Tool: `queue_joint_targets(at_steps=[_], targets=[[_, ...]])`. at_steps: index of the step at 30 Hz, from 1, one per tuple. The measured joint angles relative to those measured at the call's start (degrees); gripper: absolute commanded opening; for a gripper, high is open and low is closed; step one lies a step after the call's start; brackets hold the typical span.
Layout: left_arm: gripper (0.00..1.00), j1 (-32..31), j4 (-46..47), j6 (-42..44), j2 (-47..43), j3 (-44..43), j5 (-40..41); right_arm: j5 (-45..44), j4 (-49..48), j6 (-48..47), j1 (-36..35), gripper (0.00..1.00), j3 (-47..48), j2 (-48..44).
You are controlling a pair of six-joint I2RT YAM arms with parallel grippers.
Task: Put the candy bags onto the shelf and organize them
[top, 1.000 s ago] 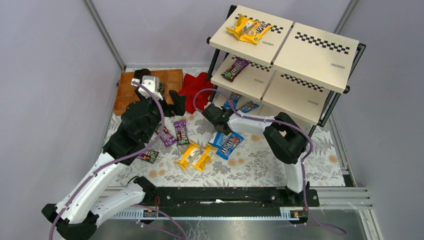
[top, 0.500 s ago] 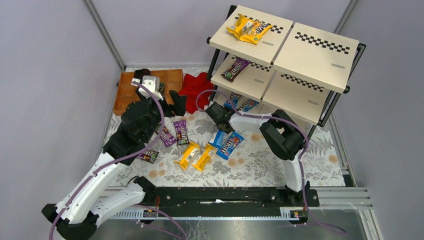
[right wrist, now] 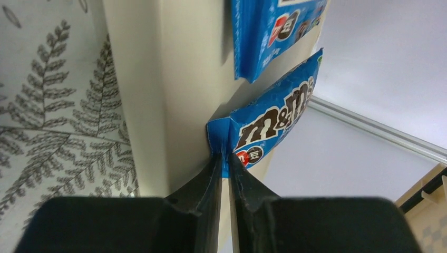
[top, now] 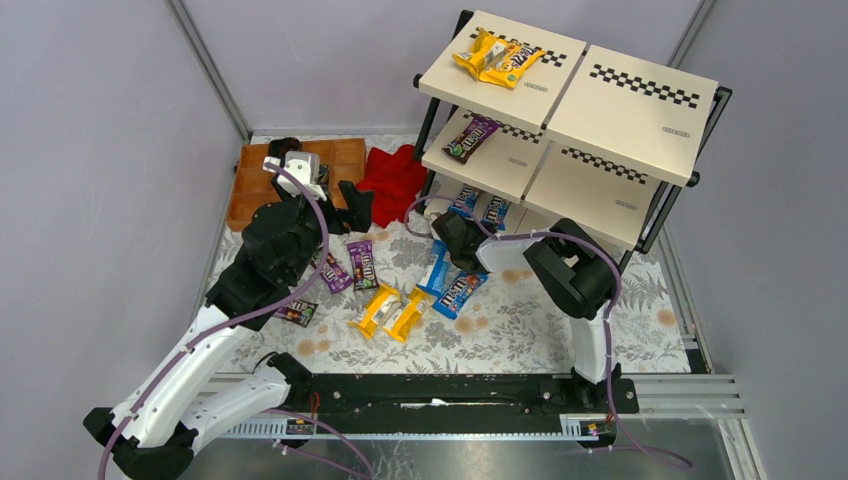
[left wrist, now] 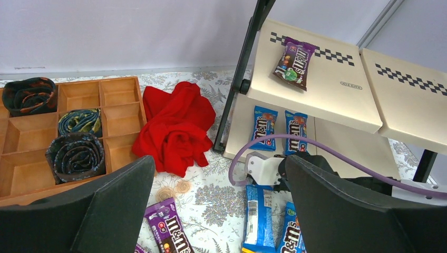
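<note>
From above, we see the shelf (top: 640, 100), a black-framed rack of three cream board tiers with checkered strips, standing at the far right. Glossy yellow candy bags (top: 497, 58) lie on its top tier and a purple-brown candy bag (top: 472, 137) on the middle one. The right gripper (top: 447, 228) reaches the bottom tier's near edge, where a held blue bag (top: 492, 212) and a second blue bag (top: 465, 200) lie side by side. Loose candy bags (top: 408, 315) are scattered on the floral table (top: 520, 330). From the left wrist, the left gripper (left wrist: 219, 174) hangs spread wide over the table, near a crumpled red cloth (left wrist: 176, 126) and a brown wooden compartment tray (left wrist: 118, 92). From the right wrist, the right gripper is pressed nearly together, pinching the held blue bag's near corner against the bottom board.
</note>
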State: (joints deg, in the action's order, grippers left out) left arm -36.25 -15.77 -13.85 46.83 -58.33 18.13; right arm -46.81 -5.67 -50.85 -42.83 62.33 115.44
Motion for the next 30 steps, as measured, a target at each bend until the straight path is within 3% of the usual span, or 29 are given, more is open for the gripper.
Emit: queue_joint_targets(at_steps=[4,8,14,18,24,27,28,30], targets=[[0.99,0.0,0.0,0.0,0.0,0.0,0.0,1.5,-3.7,-2.1,0.5,0.2,-0.3,0.0],[0.99,0.0,0.0,-0.1,0.0,0.0,0.0,2.7,-6.6,-3.4,0.5,0.36,-0.3,0.0],[0.99,0.0,0.0,-0.1,0.0,0.6,0.0,3.5,-6.0,-2.9,-0.3,0.44,-0.3,-2.4],[0.99,0.0,0.0,-0.1,0.0,0.7,0.0,3.5,-2.4,0.7,-4.4,0.48,-0.3,-7.6],[0.99,0.0,0.0,-0.1,0.0,0.7,0.0,3.3,5.2,11.3,-13.5,0.61,-0.3,-14.4],[0.99,0.0,0.0,-0.1,0.0,0.7,0.0,0.9,6.6,16.0,-14.0,0.55,-0.4,-15.0],[0.99,0.0,0.0,-0.1,0.0,0.7,0.0,-0.8,7.2,17.2,-13.5,0.49,-0.4,-14.8],[0.99,0.0,0.0,-0.1,0.0,0.7,0.0,-4.3,7.6,18.3,-12.1,0.28,-0.1,-13.4]])
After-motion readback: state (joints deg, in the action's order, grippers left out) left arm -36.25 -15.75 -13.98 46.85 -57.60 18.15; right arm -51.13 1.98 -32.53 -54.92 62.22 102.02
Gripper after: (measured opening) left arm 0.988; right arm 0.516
